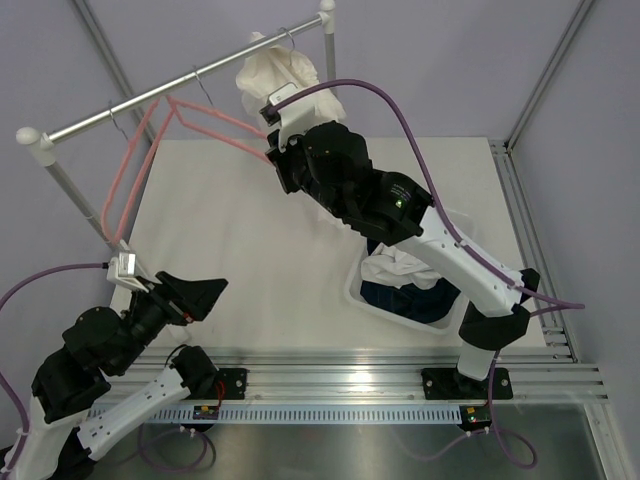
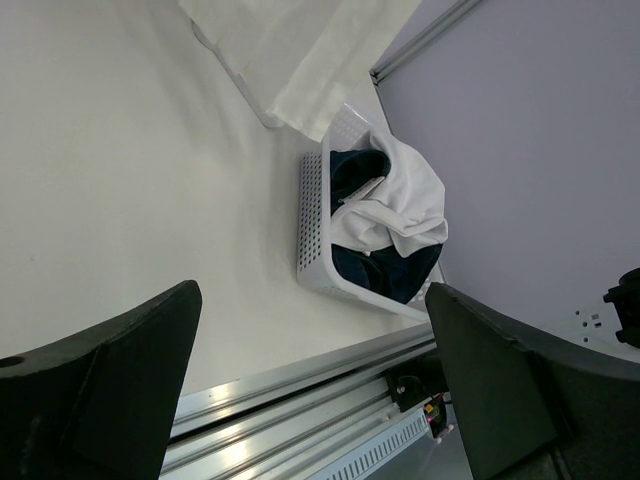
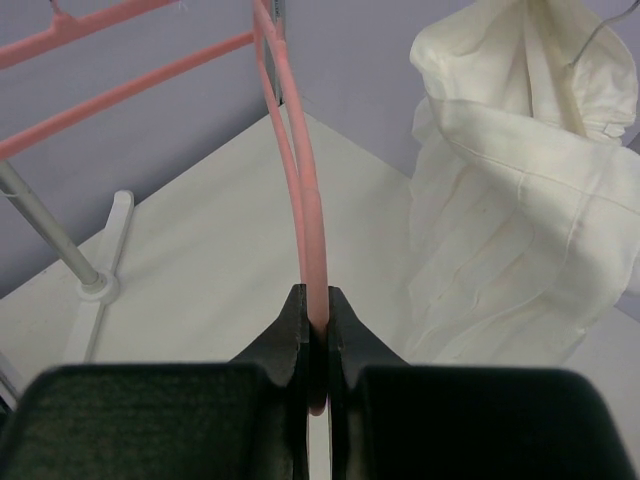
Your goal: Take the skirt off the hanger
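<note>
The cream pleated skirt [image 1: 272, 72] hangs bunched from a thin wire hanger [image 3: 603, 35] at the right end of the rail [image 1: 150, 100]. My right gripper [image 1: 270, 155] is shut on the end of a bare pink hanger [image 1: 215, 120], just left of the skirt. In the right wrist view the pink hanger bar [image 3: 305, 220] runs straight into the closed right gripper [image 3: 316, 312], with the skirt [image 3: 510, 200] to its right. Down at the near left, my left gripper [image 1: 205, 295] stands wide open and holds nothing. The open left gripper [image 2: 310, 300] looks across the table.
A white perforated basket [image 1: 372, 305] with white and navy clothes sits under the right arm; the same basket [image 2: 312, 215] shows in the left wrist view. A second pink hanger [image 1: 125, 180] hangs further left. The rack's post [image 1: 62, 180] stands at the far left.
</note>
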Robot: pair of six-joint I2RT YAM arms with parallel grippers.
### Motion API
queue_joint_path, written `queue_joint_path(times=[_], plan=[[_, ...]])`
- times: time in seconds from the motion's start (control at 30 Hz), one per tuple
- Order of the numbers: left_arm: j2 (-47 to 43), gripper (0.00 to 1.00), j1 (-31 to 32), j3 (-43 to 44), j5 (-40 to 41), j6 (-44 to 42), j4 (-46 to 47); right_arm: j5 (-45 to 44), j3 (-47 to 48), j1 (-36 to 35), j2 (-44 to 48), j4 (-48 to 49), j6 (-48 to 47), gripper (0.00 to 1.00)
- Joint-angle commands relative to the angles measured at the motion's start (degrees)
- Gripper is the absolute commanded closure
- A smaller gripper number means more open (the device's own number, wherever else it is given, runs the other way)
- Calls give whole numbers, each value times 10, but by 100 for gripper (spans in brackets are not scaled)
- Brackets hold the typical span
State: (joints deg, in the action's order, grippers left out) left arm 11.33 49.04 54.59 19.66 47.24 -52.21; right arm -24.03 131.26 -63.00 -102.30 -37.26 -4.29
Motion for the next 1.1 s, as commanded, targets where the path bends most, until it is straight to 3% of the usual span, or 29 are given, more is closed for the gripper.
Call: queue_joint_path(times=[0.0,0.23,0.53,0.63,0.73,0.77,0.93,1.07], plan=[[-5,1,-2,-4,-8,4,25,-26,47,-5,-11,41,-14,100],[-1,1,-2,-6,-17,0,32,-18,142,-5,-89,10,-14,100],[1,1,-1,-4,-45,0,32,9,119,-5,-100,7,58,100],[6,1,-1,-2,-59,-6,27,10,114,-5,-97,3,70,49],[27,1,-1,6,-81,-14,13,-29,114,-5,-78,-9,82,6],[32,1,-1,10,-84,-15,6,-45,107,-5,-69,-7,82,1],[39,1,-1,19,-107,-3,-3,-86,34,11,16,17,58,1],[20,1,-2,6,-118,26,-1,-58,42,89,32,-33,62,0]])
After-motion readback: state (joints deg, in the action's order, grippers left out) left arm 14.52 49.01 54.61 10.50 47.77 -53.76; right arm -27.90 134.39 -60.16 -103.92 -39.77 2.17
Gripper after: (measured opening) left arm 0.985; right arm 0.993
